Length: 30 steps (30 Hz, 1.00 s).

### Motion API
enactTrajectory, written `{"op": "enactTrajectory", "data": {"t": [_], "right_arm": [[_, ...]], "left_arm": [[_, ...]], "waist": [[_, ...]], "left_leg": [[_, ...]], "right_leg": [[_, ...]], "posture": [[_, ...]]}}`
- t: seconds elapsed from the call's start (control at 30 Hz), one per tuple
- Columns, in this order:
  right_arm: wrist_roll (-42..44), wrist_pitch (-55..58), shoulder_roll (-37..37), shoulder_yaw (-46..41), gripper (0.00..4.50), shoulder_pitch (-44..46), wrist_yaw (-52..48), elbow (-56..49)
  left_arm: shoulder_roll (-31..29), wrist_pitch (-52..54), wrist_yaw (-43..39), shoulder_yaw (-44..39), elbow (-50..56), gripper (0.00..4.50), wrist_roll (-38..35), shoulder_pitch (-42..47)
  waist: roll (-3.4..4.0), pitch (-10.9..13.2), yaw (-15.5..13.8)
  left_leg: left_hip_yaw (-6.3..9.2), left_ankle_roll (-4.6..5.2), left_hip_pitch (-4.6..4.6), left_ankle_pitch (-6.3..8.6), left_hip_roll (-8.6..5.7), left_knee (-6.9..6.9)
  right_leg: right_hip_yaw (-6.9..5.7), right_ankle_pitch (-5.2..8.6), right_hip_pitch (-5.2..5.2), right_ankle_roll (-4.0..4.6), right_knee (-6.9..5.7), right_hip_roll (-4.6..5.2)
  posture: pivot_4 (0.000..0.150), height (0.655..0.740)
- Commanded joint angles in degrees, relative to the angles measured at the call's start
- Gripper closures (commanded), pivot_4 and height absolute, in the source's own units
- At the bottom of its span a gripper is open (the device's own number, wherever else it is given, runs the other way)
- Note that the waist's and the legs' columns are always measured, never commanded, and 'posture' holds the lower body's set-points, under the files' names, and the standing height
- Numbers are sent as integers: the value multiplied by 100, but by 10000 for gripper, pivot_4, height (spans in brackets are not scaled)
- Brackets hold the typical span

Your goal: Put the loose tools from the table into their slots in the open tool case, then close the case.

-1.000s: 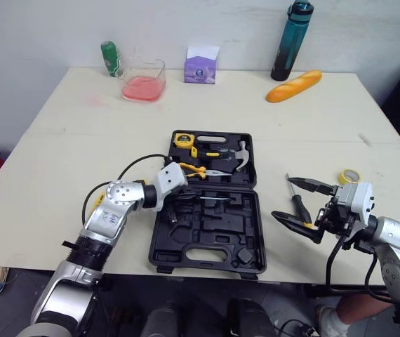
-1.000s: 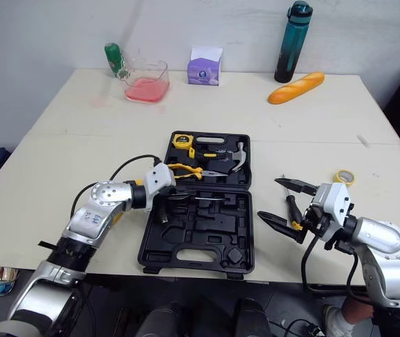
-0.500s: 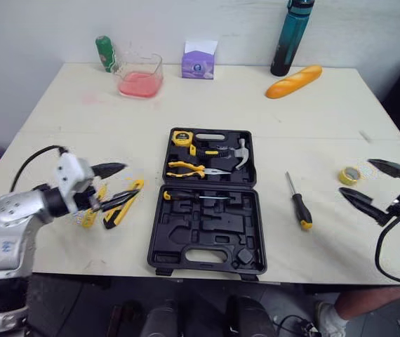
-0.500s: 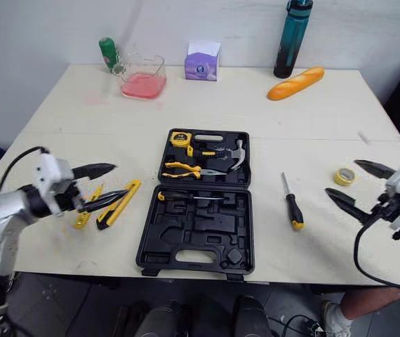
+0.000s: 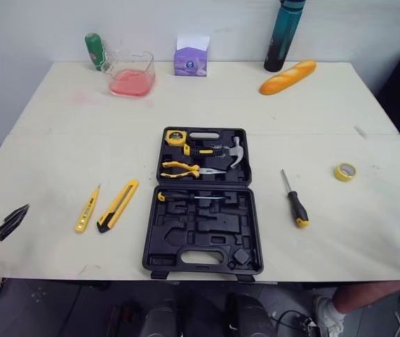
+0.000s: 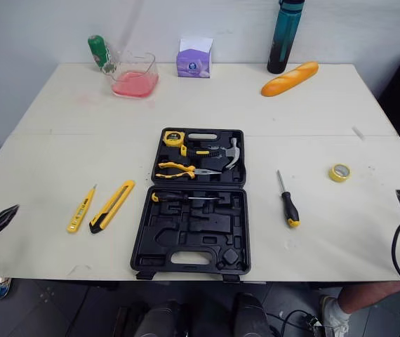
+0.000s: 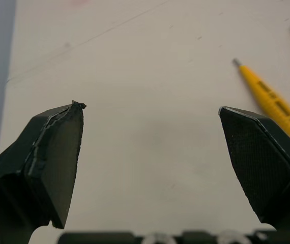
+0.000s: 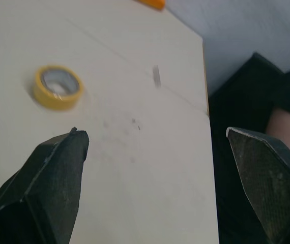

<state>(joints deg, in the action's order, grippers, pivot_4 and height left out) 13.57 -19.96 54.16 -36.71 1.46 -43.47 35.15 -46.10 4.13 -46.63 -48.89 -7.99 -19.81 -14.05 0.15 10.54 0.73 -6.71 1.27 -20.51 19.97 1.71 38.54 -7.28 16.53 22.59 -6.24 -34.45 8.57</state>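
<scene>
the case [image 5: 207,228] lay open, with a knife [image 5: 118,215] and tester [image 5: 87,208] left of it and a screwdriver [image 5: 297,207] and tape [image 5: 337,170] right of it. the left gripper [image 7: 150,109] hung far left of the case, the right gripper [image 8: 155,132] far right, both with jaws apart.

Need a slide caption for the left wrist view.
Left gripper, jaws open, over the table, a slim yellow tool lying nearby.
</scene>
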Motion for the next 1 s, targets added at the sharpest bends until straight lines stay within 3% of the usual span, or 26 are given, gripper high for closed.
{"op": "enactTrajectory", "data": {"t": [0.03,0.3,0.53,0.83,1.0], "right_arm": [[-30,-285,76,-168,0,19,340,101],[93,-451,4,-102,0,197,525,495],[786,472,-368,52,0,278,119,-662],[2088,4218,-44,38,0,-758,12,-4084],[3105,6919,426,84,0,-630,705,-5299]], "left_arm": [[89,-108,83,-290,-34,197,-104,-226],[129,-83,192,-106,198,197,-218,-156],[51,414,-9,561,1270,197,-631,295],[-8,1225,-529,1886,3055,197,-1396,672],[-24,1506,-519,2531,3285,197,-1519,1309]], "waist": [[0,0,17],[-5,2,95],[-5,2,105],[-3,1,68],[-2,2,71]], "left_leg": [[-2,0,3,0,0,-1],[-8,-42,23,8,4,-34],[-20,-38,25,5,2,-33],[-21,-14,19,-5,6,-40],[-21,-9,21,-7,2,-33]], "right_leg": [[4,0,0,0,0,1],[54,1,1,4,-4,0],[75,0,4,2,-10,0],[82,1,10,4,-17,-6],[90,-1,9,4,-14,-6]], "posture": [[1500,7400],[1500,7400],[1500,7400],[1500,7400],[1500,7400]]}}
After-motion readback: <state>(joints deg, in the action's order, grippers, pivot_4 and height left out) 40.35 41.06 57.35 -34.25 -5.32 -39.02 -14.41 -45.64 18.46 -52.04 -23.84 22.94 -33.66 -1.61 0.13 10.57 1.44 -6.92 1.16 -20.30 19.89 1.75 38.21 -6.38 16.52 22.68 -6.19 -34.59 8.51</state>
